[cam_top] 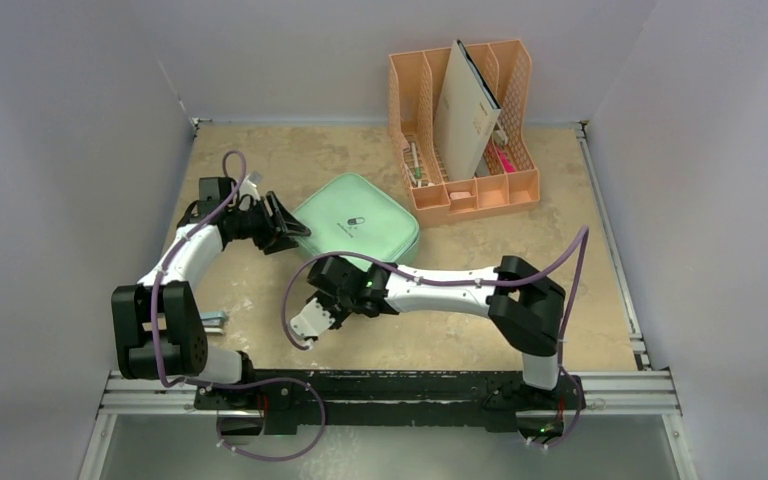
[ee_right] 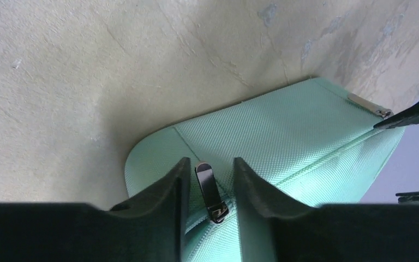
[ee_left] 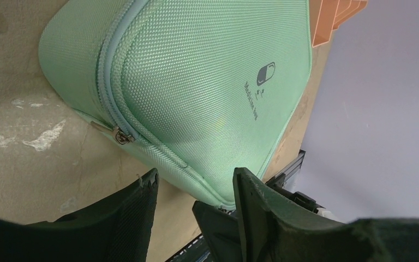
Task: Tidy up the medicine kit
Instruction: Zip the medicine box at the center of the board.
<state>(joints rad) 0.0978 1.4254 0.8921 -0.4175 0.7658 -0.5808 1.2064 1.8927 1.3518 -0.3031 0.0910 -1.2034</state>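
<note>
Since the medicine kit (ee_left: 196, 82) likely needs unzipping, your right gripper (ee_right: 209, 164) brackets its zipper pull (ee_right: 208, 185), jaws unclosed; your left gripper (ee_left: 195, 173), also open, flanks a corner to brace it.

I count one medicine kit (cam_top: 355, 225) on the surface (cam_top: 260, 160). It carries two metal zipper pulls, the near pull (ee_right: 210, 191) and the far pull (ee_right: 368, 103). There is one peach-orange file organizer (cam_top: 520, 185) with one pale booklet (cam_top: 465, 110) in it. I have two claws, my left claw (ee_left: 193, 183) and my right claw (ee_right: 207, 166).
</note>
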